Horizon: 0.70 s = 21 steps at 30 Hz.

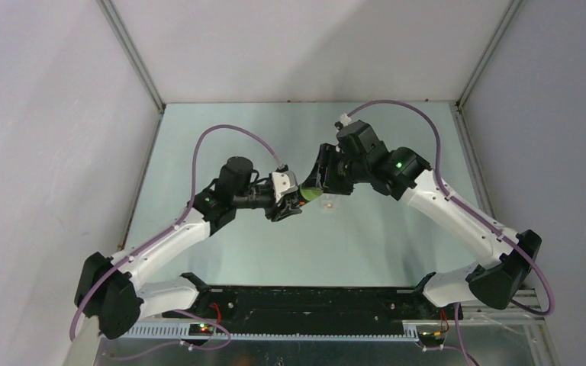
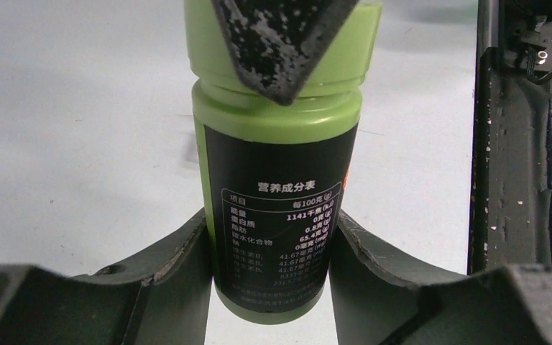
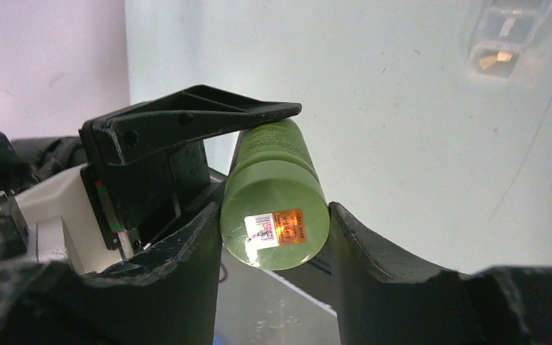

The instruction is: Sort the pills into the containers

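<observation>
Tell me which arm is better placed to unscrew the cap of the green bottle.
Right. The right fingers clamp the cap, which faces that wrist camera, so a wrist roll should probably turn it; the left fingers grip the green bottle by its labelled body.

Green bottle (image 1: 310, 196) close beside the containers (image 1: 328, 203)

**Top view: both tools at one bottle**

A green bottle (image 1: 310, 195) is held tilted above the middle of the surface (image 1: 275, 252). The left tool (image 1: 294, 202) meets the bottle's left end and the right tool (image 1: 319, 181) its upper right end. A clear container (image 1: 329, 204) stands just right of the bottle.
</observation>
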Each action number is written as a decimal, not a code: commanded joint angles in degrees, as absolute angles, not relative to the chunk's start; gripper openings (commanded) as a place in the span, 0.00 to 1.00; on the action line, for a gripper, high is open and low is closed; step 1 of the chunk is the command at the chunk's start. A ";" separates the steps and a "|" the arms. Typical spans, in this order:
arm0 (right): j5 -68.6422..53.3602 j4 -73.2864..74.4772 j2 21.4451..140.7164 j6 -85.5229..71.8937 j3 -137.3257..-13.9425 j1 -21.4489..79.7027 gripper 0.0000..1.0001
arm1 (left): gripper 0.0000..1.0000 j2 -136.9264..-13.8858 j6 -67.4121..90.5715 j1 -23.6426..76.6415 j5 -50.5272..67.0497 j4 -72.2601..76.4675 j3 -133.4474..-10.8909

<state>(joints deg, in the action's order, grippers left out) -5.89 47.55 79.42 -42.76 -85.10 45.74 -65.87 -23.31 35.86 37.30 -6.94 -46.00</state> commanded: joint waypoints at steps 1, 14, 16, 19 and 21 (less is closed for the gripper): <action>-10.70 43.64 79.46 -54.62 -83.58 45.69 0.34 | 0.00 -61.94 -21.31 36.20 38.32 6.78 -46.88; -9.20 48.99 81.96 -50.52 -86.02 46.92 0.37 | 0.00 -61.21 -24.27 36.26 34.43 5.75 -45.92; -7.71 49.69 82.62 -49.23 -86.71 47.73 0.39 | 0.00 -61.07 -25.78 36.43 32.68 5.74 -45.82; -6.94 50.43 83.99 -48.65 -87.24 48.04 0.39 | 0.00 -60.72 -29.57 37.20 29.73 5.13 -45.80; -7.09 50.18 84.73 -48.54 -87.32 48.06 0.39 | 0.00 -60.20 -31.13 37.48 28.34 6.05 -45.34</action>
